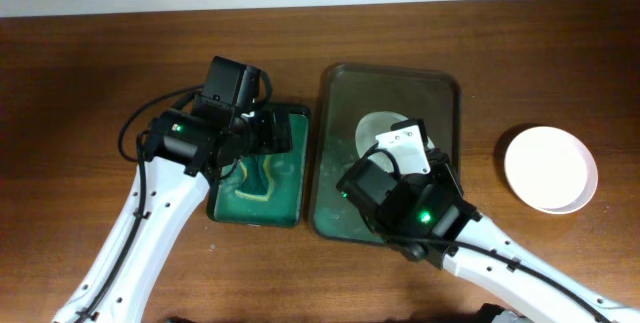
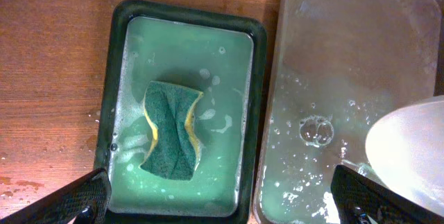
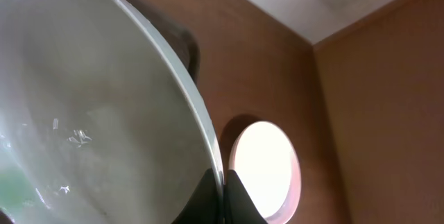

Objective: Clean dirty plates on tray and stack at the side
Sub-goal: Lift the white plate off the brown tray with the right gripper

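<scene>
Rim of held plate [image 1: 372, 131] pinched in right gripper [image 3: 223, 195], jaws nearly closed on edge. Held plate tilted over tray [image 1: 345, 88]; contact with tray: cannot tell. Faint green smear low on its face. 2nd plate [image 1: 550, 168] on table [image 1: 100, 53], right of tray, well apart. Left gripper [image 2: 222, 202] above green container [image 2: 258, 113], jaws spread wide, nothing held. Sponge [image 2: 171, 130] in soapy water inside container.
</scene>
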`<state>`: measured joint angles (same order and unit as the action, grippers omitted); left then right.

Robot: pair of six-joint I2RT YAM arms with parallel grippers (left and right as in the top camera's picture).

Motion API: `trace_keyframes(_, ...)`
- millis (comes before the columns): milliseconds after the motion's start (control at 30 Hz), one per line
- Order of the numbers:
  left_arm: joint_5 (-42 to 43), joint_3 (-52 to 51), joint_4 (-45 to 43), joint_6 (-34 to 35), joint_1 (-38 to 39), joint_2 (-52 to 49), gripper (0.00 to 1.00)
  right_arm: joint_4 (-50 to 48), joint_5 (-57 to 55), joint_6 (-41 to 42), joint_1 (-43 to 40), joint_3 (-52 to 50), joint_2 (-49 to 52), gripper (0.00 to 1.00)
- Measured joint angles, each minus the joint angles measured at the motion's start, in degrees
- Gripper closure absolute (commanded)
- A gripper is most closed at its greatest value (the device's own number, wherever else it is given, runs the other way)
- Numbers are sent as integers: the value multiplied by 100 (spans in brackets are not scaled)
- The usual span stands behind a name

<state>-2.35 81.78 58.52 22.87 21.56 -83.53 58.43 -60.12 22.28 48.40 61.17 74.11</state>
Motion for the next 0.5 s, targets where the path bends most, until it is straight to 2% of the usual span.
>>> trace_keyframes(233,0,0,4,0,0,0,1,28,-1003,0,719,0,-2,96)
trace_keyframes(500,0,0,4,0,0,0,1,31,-1187,0,752,0,0,96)
